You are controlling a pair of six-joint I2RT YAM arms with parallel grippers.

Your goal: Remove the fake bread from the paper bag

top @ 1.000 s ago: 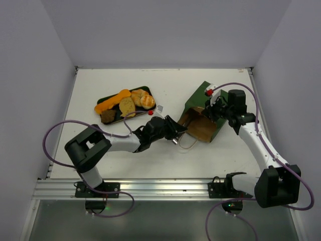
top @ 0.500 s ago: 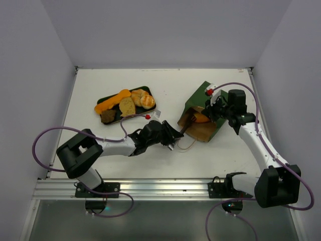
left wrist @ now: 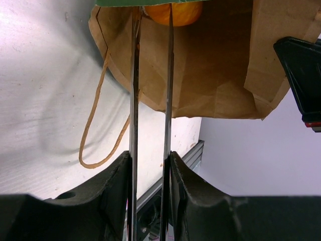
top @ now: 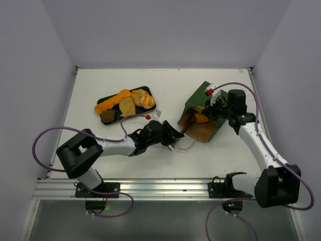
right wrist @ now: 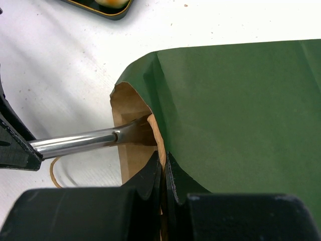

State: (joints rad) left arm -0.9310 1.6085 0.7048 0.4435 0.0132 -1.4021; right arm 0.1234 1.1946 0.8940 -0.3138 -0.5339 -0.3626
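Right of centre on the white table (top: pixel 175 83), got a tall dark green paper bag with brown kraft inside (top: pixel 199 98), tipped on its side with the mouth open toward the left arm. Right gripper (top: pixel 215 109) clamped hard on the upper edge of the bag mouth; in the right wrist view, fingers (right wrist: pixel 150 178) pinched together with only the paper edge between them. Left gripper (top: pixel 168 134) narrow, squeezing a pair of long thin metal tongs (top: pixel 184 126) near their base, blades running close and nearly parallel into the bag mouth. At the blade tips, just inside the mouth, a rounded orange bread piece (left wrist: pixel 175 10): one blade beside it, the other crossing its face. Can't tell whether actually pinched. Also visible from overhead as an orange spot in the brown opening. Thin tan twine handle (left wrist: pixel 95 135) looped flat on the table just outside the mouth, under the tongs. Well apart to the left, dark green flat tray (top: pixel 146 89) carrying the rest of the fake bread: long orange loaf (top: pixel 113 102), tan slice (top: pixel 127 106), golden round rolls (top: pixel 143 99), dark brown chunk (top: pixel 107 116). All on the tray, touching or just beside each other.
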